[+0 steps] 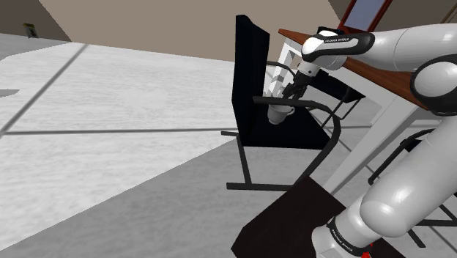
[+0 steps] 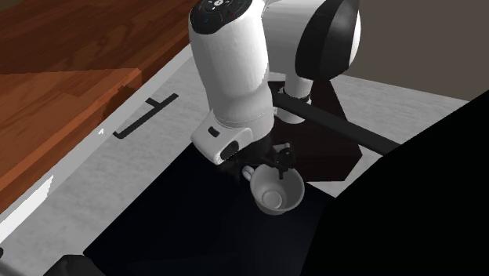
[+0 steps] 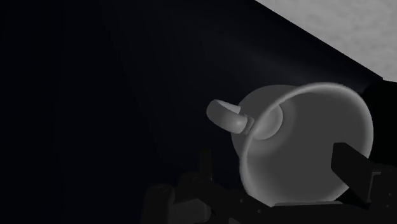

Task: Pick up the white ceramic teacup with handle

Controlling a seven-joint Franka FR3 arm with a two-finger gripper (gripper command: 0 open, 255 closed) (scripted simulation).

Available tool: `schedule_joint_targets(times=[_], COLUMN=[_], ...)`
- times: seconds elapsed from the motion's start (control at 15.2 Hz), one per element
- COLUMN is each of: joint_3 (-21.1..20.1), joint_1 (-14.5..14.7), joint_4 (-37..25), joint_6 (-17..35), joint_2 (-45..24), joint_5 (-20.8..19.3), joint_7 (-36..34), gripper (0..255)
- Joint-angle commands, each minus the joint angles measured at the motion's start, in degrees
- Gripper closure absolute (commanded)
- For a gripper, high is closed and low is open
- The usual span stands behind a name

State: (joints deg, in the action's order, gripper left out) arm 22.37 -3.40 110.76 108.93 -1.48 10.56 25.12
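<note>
The white teacup (image 2: pixel 276 192) stands under the claw (image 2: pixel 278 161), on the seat of a black chair (image 1: pixel 253 66). The claw is open around the cup's rim. In the second exterior view a black finger (image 2: pixel 286 154) stands against the rim's edge, with the cup's open mouth turned up toward the camera and its handle (image 2: pixel 248 172) on the side nearer the arm's white wrist (image 2: pixel 231 70).

The shoulder view gives the height: the cup sits on the chair's seat, below the armrest. It also shows the chair's tall back and thin legs on the pale grey floor (image 1: pixel 110 95). A brown wooden bench (image 2: pixel 63 70) lies just beside the chair; the second exterior view looks down on its top.

The wrist view is dim. There the cup shows grey, standing upright, with a black finger (image 3: pixel 353 170) across its rim.
</note>
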Motion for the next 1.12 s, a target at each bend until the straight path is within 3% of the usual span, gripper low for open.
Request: schedule_joint_targets(times=[0.0, 0.46, 0.53, 1.06], joint_3=[0.2, 0.1, 0.1, 0.1], joint_1=[-0.2, -0.2, -0.2, -0.2], joint_4=[0.3, 3.2, 3.2, 3.2], joint_6=[1.0, 5.0, 5.0, 5.0], joint_2=[-1.1, -2.4, -2.3, -2.4], joint_5=[0.5, 1.3, 1.3, 1.3], joint_7=[0.8, 1.9, 1.9, 1.8], gripper=[0, 0, 255, 255])
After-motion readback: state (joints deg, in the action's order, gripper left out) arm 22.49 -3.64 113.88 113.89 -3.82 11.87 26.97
